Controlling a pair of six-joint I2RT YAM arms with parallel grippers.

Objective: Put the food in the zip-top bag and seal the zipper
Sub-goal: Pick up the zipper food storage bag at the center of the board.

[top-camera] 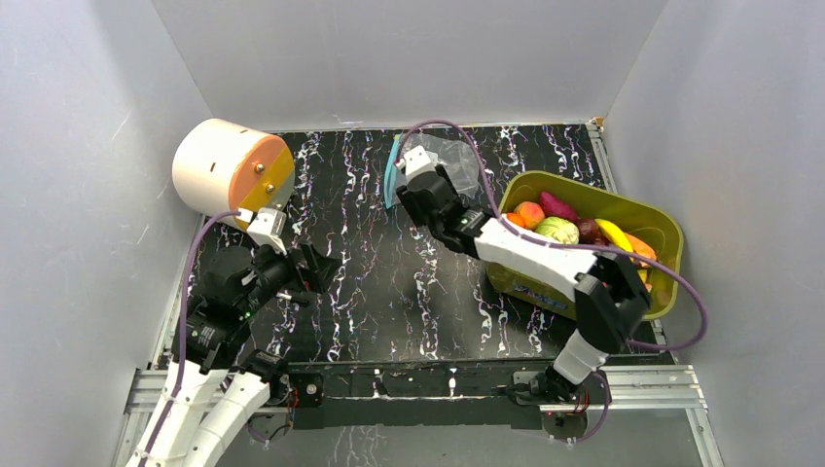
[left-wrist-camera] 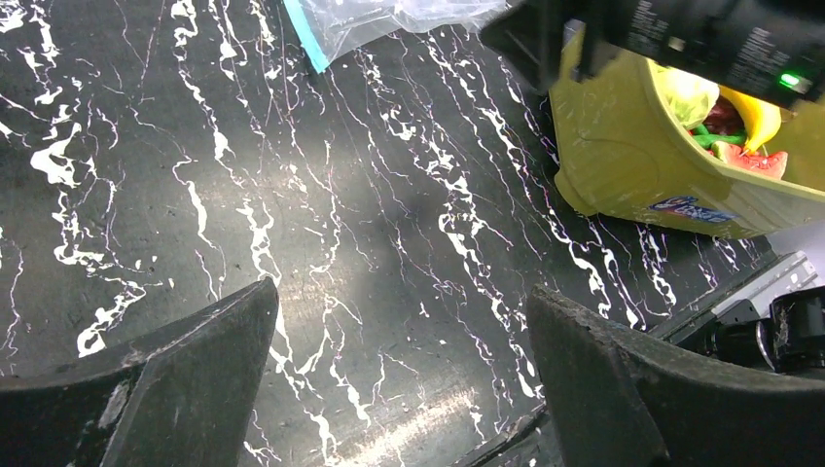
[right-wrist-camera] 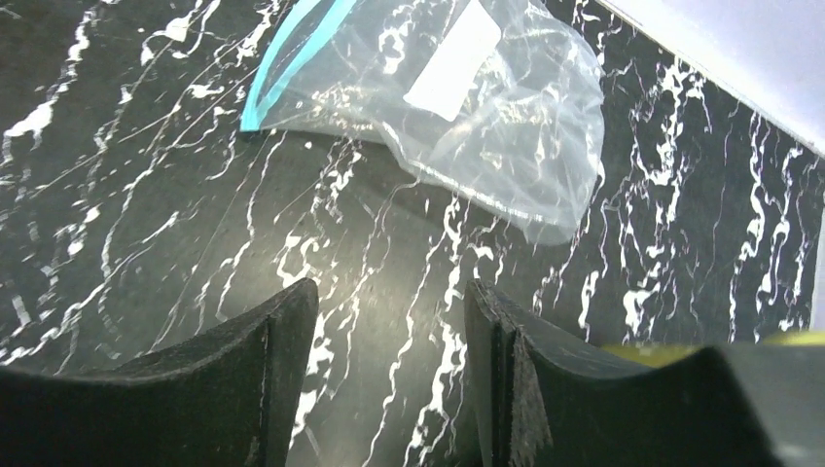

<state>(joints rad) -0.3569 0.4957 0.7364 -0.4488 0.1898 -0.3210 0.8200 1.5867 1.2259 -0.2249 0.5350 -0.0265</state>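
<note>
Right gripper (right-wrist-camera: 389, 370): spread, empty, above black marbled bench (right-wrist-camera: 146, 195), near clear crinkly zip-top bag (right-wrist-camera: 467, 107); teal zipper strip (right-wrist-camera: 292, 58) at its left edge. Left gripper (left-wrist-camera: 399, 379): spread, idle. Colourful plastic toy food (top-camera: 559, 229): in olive-green plastic bin (top-camera: 662, 229). Step, judged: bag pickup; next calls for pinching the mouth.

Black white-veined marble tabletop (top-camera: 389, 287) between plain grey walls (top-camera: 88, 107)

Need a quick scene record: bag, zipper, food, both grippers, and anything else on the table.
zip-top bag: lying on the table at the far side, looks empty
zipper: on the bag's left edge; cannot tell if it is sealed
food: piled in the olive-green bin, right of the bag
left gripper: open, empty, over bare table
right gripper: open, empty, just short of the bag
white-and-orange cylinder: far left
</note>
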